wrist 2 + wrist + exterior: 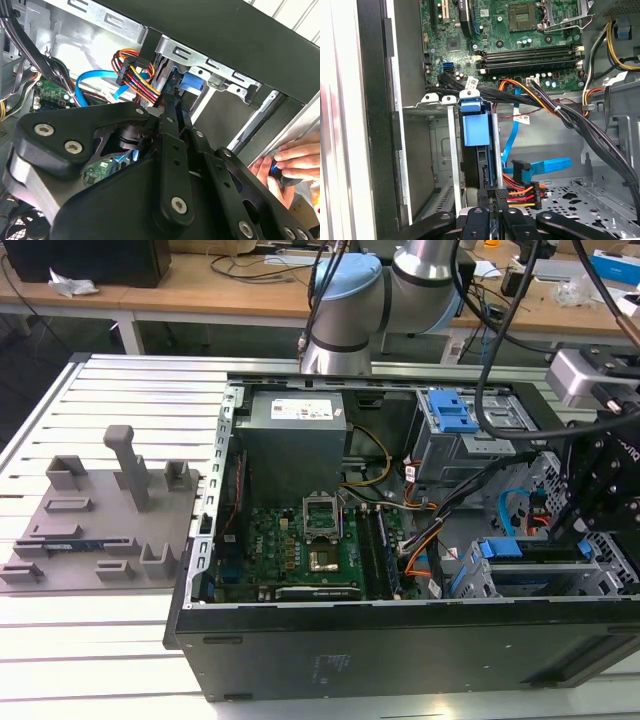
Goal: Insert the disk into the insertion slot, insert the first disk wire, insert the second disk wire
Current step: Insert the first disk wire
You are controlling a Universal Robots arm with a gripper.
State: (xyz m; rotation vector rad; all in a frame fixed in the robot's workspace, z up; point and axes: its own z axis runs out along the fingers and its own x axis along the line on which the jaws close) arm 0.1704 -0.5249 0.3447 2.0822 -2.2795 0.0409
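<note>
A workshop with wooden benches lies behind a slotted aluminium table in the exterior view. On it sits an open black computer case, its motherboard facing up. The robot arm reaches in from behind the case. A grey fixture plate with upright holders lies on the table at the exterior view's left.

The insertion slot, a low grey cage with perforated sides, sits in the case's corner nearest the exterior view's right. The disk stands inside this cage, its blue carrier tab towards the motherboard in the first wrist view.

The gripper is at the disk's near edge; I cannot tell whether it is clamped or released. Just beside it lie a blue flat cable with a dark plug and a connector with red, orange and yellow wires.

In the second wrist view, a person's hand outside the case holds a small blue and black object.
</note>
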